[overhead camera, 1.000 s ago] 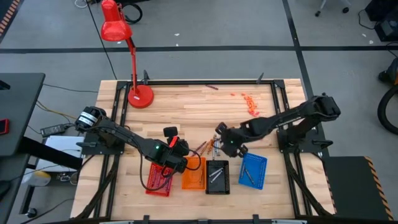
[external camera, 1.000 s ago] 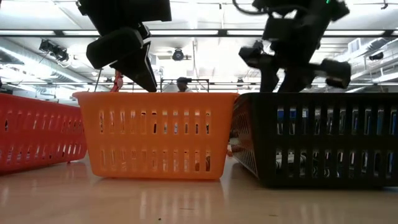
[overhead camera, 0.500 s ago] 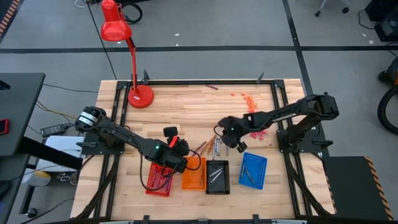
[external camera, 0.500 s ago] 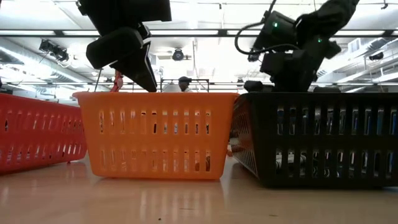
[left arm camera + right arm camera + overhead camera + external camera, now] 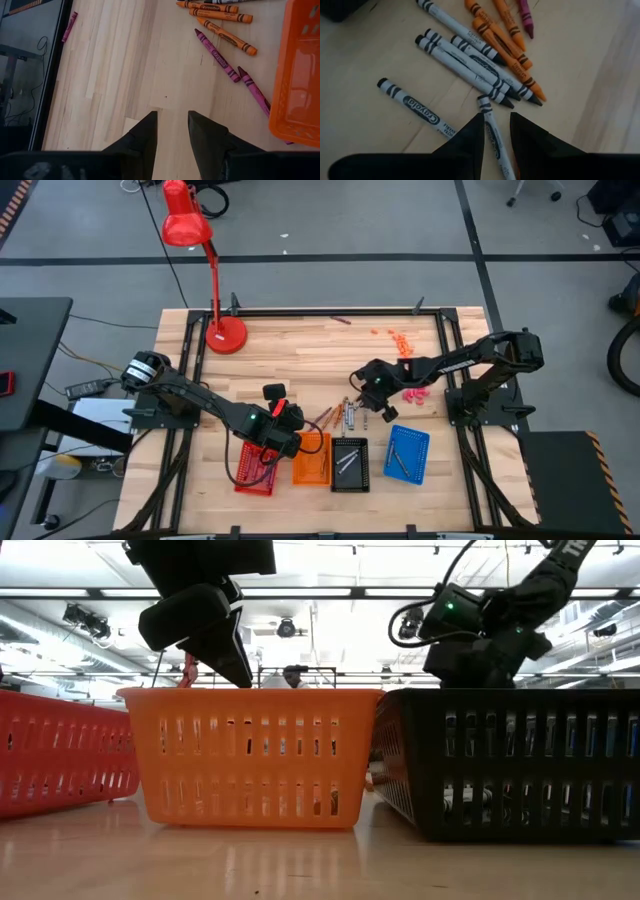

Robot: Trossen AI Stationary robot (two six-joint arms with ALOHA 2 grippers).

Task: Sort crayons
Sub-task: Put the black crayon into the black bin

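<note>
Loose crayons [image 5: 338, 416] lie flat on the table just beyond the trays: several grey-white crayons [image 5: 465, 62], orange crayons [image 5: 505, 37] and maroon crayons [image 5: 217, 49]. My right gripper [image 5: 496, 122] is open and low over this pile. Its fingers stand on either side of one grey-white crayon [image 5: 492, 134] lying on the wood; no touch shows. My left gripper [image 5: 172, 119] is open with nothing between its fingers. It hangs over bare wood beside the orange tray [image 5: 300, 70]. In the low view, the black tray [image 5: 520, 760] hides the right fingertips.
Along the near side stand a red tray [image 5: 255, 470], an orange tray [image 5: 311, 460], a black tray [image 5: 349, 463] and a blue tray [image 5: 406, 453]. A red desk lamp [image 5: 215, 280] stands far left. Small pink and orange bits [image 5: 402, 340] lie far right. One maroon crayon [image 5: 342, 320] lies by the far edge.
My right gripper has come down toward the loose crayons beyond the trays, and its wrist has rolled as it sank. The crayons and trays lie as before.
</note>
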